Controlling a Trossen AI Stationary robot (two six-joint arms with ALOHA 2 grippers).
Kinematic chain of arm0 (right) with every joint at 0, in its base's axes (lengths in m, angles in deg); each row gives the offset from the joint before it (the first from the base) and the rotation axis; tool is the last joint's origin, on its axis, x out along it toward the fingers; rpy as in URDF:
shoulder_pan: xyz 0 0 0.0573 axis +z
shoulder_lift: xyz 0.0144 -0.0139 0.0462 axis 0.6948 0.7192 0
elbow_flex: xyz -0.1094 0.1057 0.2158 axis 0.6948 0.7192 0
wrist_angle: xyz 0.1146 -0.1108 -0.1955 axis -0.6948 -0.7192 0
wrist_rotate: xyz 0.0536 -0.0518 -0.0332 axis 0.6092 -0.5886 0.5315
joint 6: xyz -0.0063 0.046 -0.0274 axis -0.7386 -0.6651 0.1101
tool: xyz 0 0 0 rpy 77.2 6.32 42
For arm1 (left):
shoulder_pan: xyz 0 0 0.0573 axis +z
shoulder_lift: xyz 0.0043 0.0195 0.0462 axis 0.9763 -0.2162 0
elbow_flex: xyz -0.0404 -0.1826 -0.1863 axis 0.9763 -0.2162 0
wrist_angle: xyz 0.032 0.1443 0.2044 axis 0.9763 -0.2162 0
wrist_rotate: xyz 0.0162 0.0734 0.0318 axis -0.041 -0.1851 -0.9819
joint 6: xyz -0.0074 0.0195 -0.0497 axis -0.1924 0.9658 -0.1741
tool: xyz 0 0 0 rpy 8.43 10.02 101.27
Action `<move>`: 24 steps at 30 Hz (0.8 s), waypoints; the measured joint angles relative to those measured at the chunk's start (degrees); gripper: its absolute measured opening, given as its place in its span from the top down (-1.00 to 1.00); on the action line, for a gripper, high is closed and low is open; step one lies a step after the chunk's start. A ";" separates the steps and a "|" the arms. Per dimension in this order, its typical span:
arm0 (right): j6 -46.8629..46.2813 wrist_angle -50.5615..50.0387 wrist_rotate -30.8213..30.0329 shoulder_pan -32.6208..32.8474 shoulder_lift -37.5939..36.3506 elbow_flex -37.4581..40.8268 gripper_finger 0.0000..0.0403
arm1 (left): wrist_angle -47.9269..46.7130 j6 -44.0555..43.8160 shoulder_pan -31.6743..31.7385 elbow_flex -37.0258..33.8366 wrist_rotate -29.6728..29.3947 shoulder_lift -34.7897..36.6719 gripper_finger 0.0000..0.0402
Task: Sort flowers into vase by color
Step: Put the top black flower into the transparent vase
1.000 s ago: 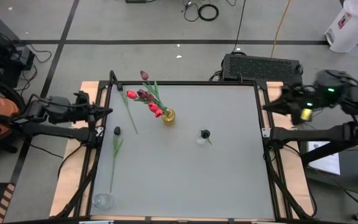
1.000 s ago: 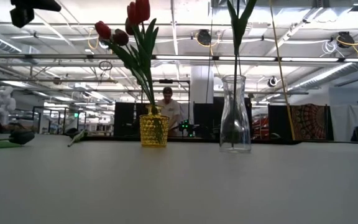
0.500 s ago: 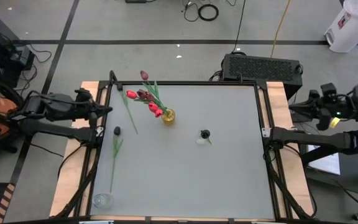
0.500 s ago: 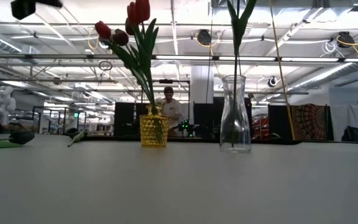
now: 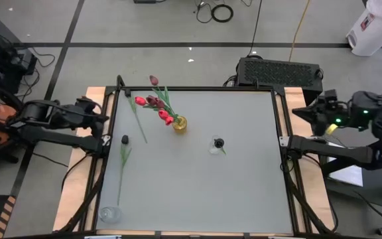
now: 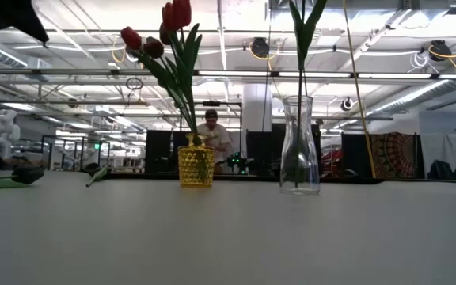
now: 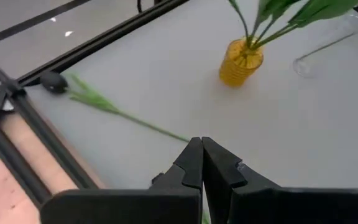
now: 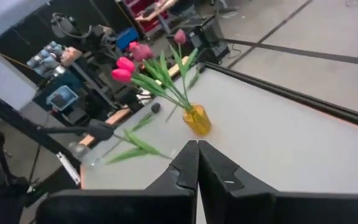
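A yellow vase (image 5: 180, 124) stands at the table's far middle and holds several red and maroon tulips (image 5: 156, 105). To its right a clear vase (image 5: 215, 147) holds one dark tulip (image 5: 219, 142). Two near-black tulips (image 5: 125, 139) lie flat on the table toward the left. My left gripper (image 5: 105, 120) hovers shut over the table's left edge, tipped downward and touching nothing. My right gripper (image 5: 299, 111) is shut too, off the right edge, holding nothing.
A small clear glass (image 5: 109, 214) sits at the near left corner. A black box (image 5: 280, 70) stands behind the far edge. The black frame rails (image 5: 284, 143) run along the table's sides. A person (image 6: 210, 136) is in the room beyond.
My left gripper has tipped downward and drawn back a little toward the table's left edge. My right arm has swung beside the table's right edge and sunk lower. Both grippers have stayed shut. The flowers and vases have not moved.
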 joint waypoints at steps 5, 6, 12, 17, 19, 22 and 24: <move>-1.16 12.33 0.34 0.00 0.02 6.69 1.00 | -0.50 -1.14 0.00 -0.41 0.02 1.20 0.98; -1.24 14.96 0.88 0.00 0.01 7.80 1.00 | -0.54 -1.14 0.00 -0.66 0.09 1.24 0.98; -1.29 24.27 5.31 0.03 0.02 12.99 1.00 | -0.54 4.13 0.00 -2.11 3.06 1.49 0.98; -3.23 24.18 6.29 0.04 0.01 14.19 1.00 | -0.17 7.60 0.00 -2.25 4.38 1.57 0.98; -3.90 24.29 6.29 0.04 0.01 14.21 1.00 | 0.02 7.86 0.00 -2.27 4.43 1.91 0.98; -4.11 24.35 6.29 0.04 0.00 14.21 1.00 | -0.15 5.26 0.00 -2.27 4.60 2.21 0.98; -4.51 24.35 6.29 0.04 0.00 14.21 1.00 | -0.52 2.51 0.00 -2.27 6.09 2.42 0.98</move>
